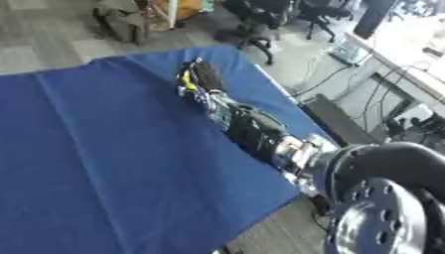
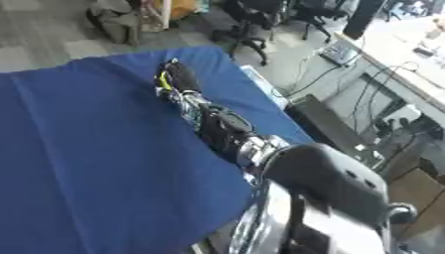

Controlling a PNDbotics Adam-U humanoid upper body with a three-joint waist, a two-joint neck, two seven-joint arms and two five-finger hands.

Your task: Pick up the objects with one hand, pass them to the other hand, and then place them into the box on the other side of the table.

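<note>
**Yellow Object at the Right Hand, Far Edge of the Table**

The yellow object point(image 1: 185, 82), whose kind cannot be made out, shows as a small patch of colour at the left side of the right hand point(image 1: 201, 75). Both lie at about 12 o'clock in the view, near the far edge of the blue tablecloth point(image 1: 104, 149).

The right arm point(image 1: 252, 131) enters from the 4 o'clock corner and runs diagonally toward 11 o'clock. The hand lies on the same line as the forearm. The yellow object sits against the hand, on the side facing 9 o'clock.

Hand state: the dark fingers appear bunched around or over the object, but the views do not show whether they close on it. It cannot be told whether the object is grasped or only touched.

The left hand is not in view. No box is in view on the blue tablecloth.

Judgement: the right hand is the nearer hand and is at the pick-up stage. A handover calls for the arm to swing toward 9 o'clock, where the left hand would meet it.
</note>
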